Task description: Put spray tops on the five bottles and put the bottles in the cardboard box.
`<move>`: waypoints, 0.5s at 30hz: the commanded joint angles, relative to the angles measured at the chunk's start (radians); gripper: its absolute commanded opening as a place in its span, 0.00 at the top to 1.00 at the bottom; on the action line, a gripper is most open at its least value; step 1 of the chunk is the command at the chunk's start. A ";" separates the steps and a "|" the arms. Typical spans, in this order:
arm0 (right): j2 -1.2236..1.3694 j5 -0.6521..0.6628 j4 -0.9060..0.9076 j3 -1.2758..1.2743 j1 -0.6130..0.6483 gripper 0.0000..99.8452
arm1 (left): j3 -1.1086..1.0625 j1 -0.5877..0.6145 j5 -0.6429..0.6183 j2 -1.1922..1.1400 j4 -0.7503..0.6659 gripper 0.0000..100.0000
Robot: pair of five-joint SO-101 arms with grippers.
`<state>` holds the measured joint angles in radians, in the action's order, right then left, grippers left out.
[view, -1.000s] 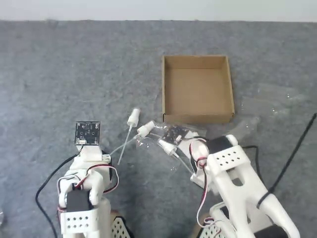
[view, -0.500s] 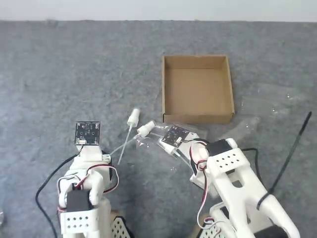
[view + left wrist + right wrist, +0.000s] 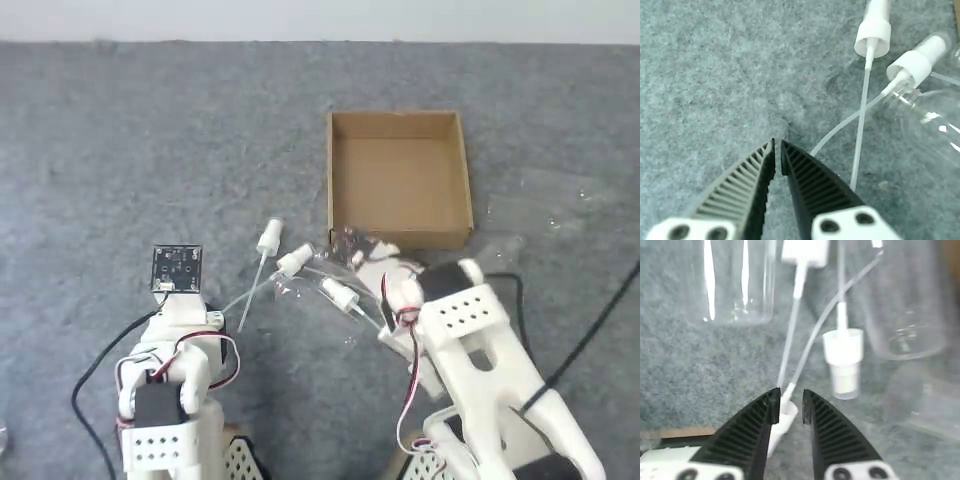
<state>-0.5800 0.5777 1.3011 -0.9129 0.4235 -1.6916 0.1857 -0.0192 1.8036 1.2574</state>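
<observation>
the right gripper [image 3: 789,397] has pushed forward toward the cardboard box [image 3: 400,238]. its jaws stand a narrow gap apart, with a spray top [image 3: 784,416] at their tips and a clear bottle [image 3: 737,280] just ahead. the left gripper [image 3: 778,145] stays closed and empty. a pick-up seems near; the box holds no bottles yet.

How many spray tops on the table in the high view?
3. One spray top left of the cardboard box, a second just nearer, a third by the right arm. Others may hide under that arm.
</observation>
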 commanded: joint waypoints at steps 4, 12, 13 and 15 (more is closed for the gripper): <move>-0.038 0.003 0.117 0.232 -0.002 0.96 | 0.007 0.005 -0.011 0.017 0.005 0.99; -0.036 0.006 0.004 0.091 -0.030 0.84 | 0.007 0.005 -0.011 0.017 0.005 0.99; -0.036 0.006 -0.031 0.069 -0.031 0.82 | 0.007 0.005 -0.011 0.017 0.005 0.99; -0.036 0.012 -0.091 0.037 -0.036 0.81 | 0.007 0.005 -0.011 0.017 0.005 0.99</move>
<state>-0.5800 0.5792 1.3241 -0.8378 0.4066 -1.6916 0.1857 -0.0192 1.8036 1.2574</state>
